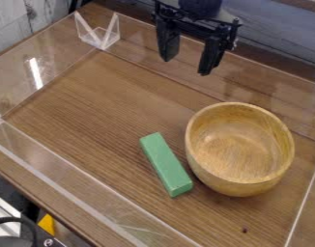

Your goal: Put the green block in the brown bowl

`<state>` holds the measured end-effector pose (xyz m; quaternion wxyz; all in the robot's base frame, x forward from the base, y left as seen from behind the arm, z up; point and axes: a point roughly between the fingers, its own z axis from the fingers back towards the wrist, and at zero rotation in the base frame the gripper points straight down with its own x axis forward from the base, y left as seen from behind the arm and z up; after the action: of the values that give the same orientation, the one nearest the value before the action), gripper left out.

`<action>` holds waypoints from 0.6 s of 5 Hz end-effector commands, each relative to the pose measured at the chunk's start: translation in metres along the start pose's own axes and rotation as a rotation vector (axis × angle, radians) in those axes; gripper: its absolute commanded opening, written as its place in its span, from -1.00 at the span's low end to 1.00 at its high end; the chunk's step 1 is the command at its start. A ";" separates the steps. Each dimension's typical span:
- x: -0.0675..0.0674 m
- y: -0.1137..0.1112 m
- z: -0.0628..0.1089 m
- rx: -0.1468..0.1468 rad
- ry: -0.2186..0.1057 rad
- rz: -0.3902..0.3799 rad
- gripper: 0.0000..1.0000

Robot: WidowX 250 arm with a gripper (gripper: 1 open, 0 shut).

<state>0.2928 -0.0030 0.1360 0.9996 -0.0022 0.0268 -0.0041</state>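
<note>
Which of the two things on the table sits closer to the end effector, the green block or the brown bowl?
The brown bowl: its far rim lies just below the open end effector in the picture. The green block lies further toward the near edge, left of the bowl.

All-black gripper (190, 53), matte finish. Two long, narrow fingers (212, 56) hang from a blocky, squared body that carries a boxy housing on top. Small details such as screws or markings too dark to make out. Rest of the arm cropped at top edge.
</note>
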 end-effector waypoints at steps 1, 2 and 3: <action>-0.005 0.004 -0.008 -0.012 0.005 0.081 1.00; -0.029 0.004 -0.026 -0.050 0.027 0.229 1.00; -0.054 0.007 -0.048 -0.083 0.008 0.459 1.00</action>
<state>0.2336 0.0026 0.0817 0.9735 -0.0329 0.0509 0.2206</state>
